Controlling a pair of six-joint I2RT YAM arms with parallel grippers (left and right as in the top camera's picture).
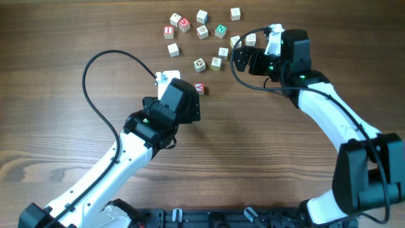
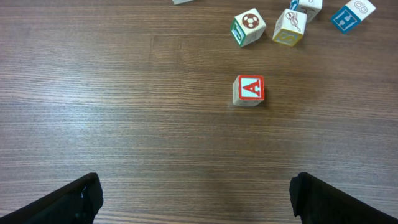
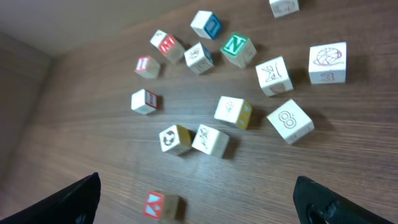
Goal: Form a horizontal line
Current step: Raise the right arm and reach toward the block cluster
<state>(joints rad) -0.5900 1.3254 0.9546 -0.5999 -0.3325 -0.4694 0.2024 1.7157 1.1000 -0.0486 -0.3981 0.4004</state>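
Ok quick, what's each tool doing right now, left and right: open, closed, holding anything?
Left tool: open, holding nothing.
Right tool: open, holding nothing.

the left arm [image 1: 107, 171] reaches in from lower left, the right arm [image 1: 329, 114] from the right. left gripper [image 2: 196, 200] and right gripper [image 3: 196, 200] have jaws spread wide, gripping nothing; overhead their fingertips seem hidden.

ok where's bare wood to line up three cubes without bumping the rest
Widest free patch: the bare wood below the red A cube, between the left arm and right arm. Also open: left of the black cable. Crowded: the loose cube cluster at the top, up against the right arm.
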